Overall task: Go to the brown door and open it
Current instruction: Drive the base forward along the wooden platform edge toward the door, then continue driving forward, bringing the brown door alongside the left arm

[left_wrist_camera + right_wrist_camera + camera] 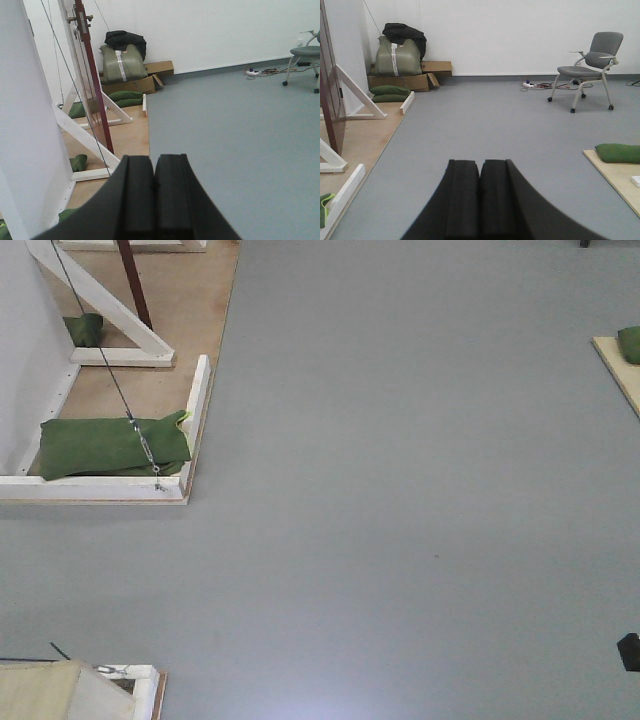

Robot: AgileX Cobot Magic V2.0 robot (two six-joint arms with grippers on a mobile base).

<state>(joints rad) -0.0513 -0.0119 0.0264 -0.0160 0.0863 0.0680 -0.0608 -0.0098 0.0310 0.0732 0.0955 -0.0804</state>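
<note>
The brown door [95, 85] stands edge-on at the left of the left wrist view, on a wooden platform [127, 135], with its metal handle [80, 20] near the top. Its lower edge shows as a dark red strip [133, 280] in the front view, and one glossy face [329, 85] shows at the left edge of the right wrist view. My left gripper [154, 165] is shut and holds nothing, a good way short of the door. My right gripper [480, 167] is also shut and empty, over grey floor.
White wooden braces [100, 300], a green sandbag [112, 445] and a steel cable [140, 440] sit on the platform beside a white wall panel [25, 350]. A plywood box [50, 690] is near left. A grey chair [590, 65] and a second platform [620, 365] stand to the right.
</note>
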